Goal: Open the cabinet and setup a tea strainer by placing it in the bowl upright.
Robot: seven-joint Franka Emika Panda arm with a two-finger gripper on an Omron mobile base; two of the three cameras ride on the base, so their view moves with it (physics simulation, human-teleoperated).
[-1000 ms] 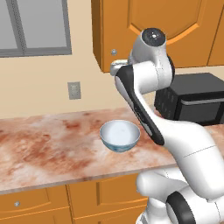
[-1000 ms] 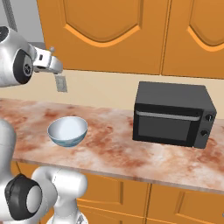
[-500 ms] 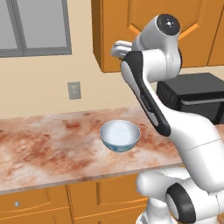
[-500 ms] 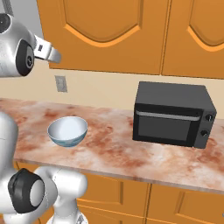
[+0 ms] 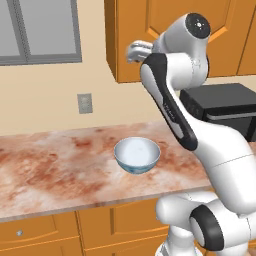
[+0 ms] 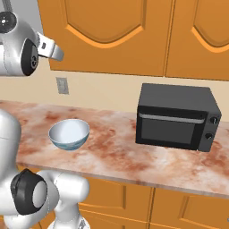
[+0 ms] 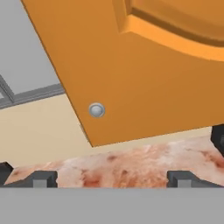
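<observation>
Overhead, the cabinet is hanging on the wall above the marbled counter, its long sides running up and down, its door shut and facing out into the room. Its arched raised panel is pointing its curve downward in the base views, and the hand view is showing that door tilted, with the small round silver knob sitting near its lower corner. To the right on the counter, the black microwave is standing with its door facing outward. The white-blue bowl is resting upright on the counter, mouth up, well apart from the microwave. Up by the cabinet's lower left corner, the gripper is hovering with its jaws spread wide and nothing between them, aimed at the door just below the knob without touching it.
</observation>
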